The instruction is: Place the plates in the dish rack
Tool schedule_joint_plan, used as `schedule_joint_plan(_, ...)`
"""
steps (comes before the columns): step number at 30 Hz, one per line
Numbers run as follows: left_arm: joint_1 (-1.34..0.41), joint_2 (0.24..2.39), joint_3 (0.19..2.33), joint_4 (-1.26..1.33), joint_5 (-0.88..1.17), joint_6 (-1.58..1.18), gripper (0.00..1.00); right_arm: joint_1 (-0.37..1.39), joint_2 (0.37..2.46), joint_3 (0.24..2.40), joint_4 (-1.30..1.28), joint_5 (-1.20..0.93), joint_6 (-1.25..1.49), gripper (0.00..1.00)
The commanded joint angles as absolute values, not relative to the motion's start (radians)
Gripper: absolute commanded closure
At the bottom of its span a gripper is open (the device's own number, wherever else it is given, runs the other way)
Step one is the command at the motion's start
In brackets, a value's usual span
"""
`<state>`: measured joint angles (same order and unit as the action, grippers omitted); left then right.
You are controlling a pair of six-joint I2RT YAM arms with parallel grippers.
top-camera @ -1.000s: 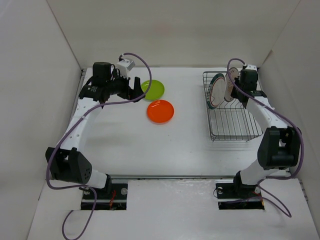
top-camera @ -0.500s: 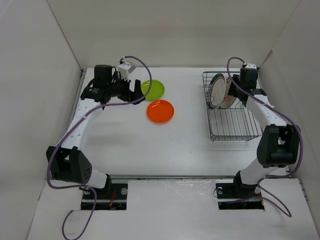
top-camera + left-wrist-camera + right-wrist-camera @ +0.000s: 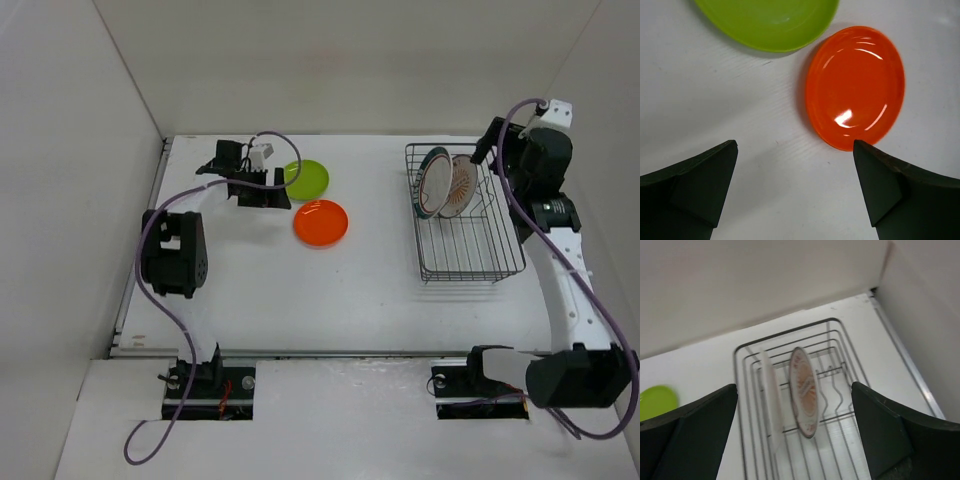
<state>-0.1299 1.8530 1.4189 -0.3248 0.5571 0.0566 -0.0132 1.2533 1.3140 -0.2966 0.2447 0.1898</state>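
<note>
Dish rack [image 3: 470,255] holds the teal-rimmed plate [image 3: 431,184] and orange-patterned plate [image 3: 463,187] on edge at its far end, right pincer [image 3: 794,388] gaping empty above, while well left of it lie the lime green plate [image 3: 307,178] and orange plate [image 3: 321,222], left pincer [image 3: 794,146] spread wide nearby.

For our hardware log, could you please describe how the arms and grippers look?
The left arm and right arm have white links, black joint housings and purple cables. The left gripper and right gripper each have two black, wedge-shaped fingers.
</note>
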Motion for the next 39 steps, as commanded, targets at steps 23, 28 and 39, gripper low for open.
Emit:
schedule_joint_plan(23, -0.038, 2.451, 1.957, -0.261, 0.677, -0.282, 0.12, 0.178, 1.011, 1.218, -0.186, -0.193, 0.166, 0.0)
schedule_joint_plan(28, -0.057, 2.523, 2.051, -0.31, 0.658, -0.291, 0.29, 0.209, 1.02, 1.209, -0.186, -0.172, 0.166, 0.0)
schedule_joint_plan(39, -0.057, 2.566, 2.114, -0.36, 0.655, -0.334, 1.0, 0.236, 1.08, 1.2, -0.206, -0.185, 0.166, 0.0)
